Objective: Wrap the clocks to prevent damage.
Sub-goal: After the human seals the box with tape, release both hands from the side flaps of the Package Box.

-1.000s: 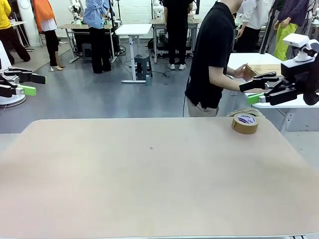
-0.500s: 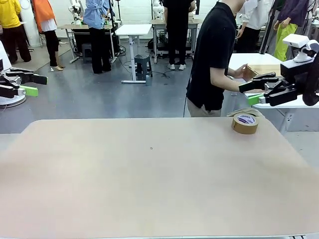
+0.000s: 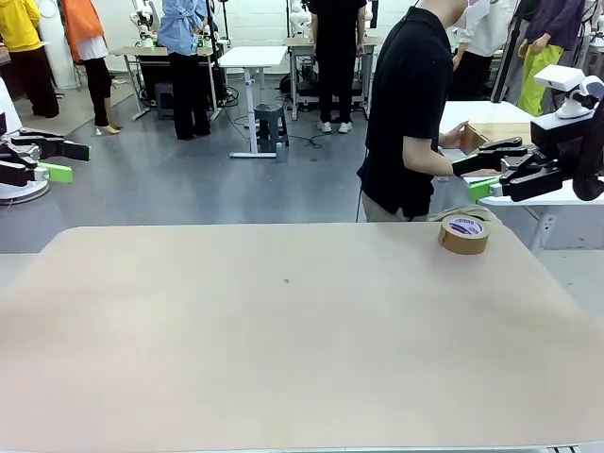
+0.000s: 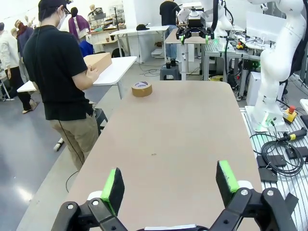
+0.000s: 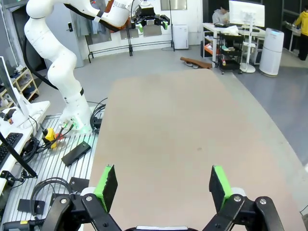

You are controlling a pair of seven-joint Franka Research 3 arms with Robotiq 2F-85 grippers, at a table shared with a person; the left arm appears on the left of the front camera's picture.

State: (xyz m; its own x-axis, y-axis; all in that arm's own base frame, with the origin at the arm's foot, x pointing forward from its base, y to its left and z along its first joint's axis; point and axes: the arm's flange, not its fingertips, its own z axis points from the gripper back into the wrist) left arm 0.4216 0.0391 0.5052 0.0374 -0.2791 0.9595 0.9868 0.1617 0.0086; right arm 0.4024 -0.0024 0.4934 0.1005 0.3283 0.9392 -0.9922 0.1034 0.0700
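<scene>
I am holding both my left gripper (image 4: 167, 183) and right gripper (image 5: 159, 185) spread wide, empty. Reaching early, I risk knocking the tape roll (image 3: 464, 233) at two o'clock off the table (image 3: 283, 330).

The beige table (image 3: 283, 349) lay free everywhere except its far right corner, where a brown tape roll (image 3: 464, 233) stood.

Tape roll (image 3: 464, 233) sat on the table (image 3: 283, 340) near its far right corner. Person (image 3: 406, 109) stood just behind that far edge w/ a box (image 4: 97, 61), beside a side table (image 4: 115, 67) behind the far right corner.
</scene>
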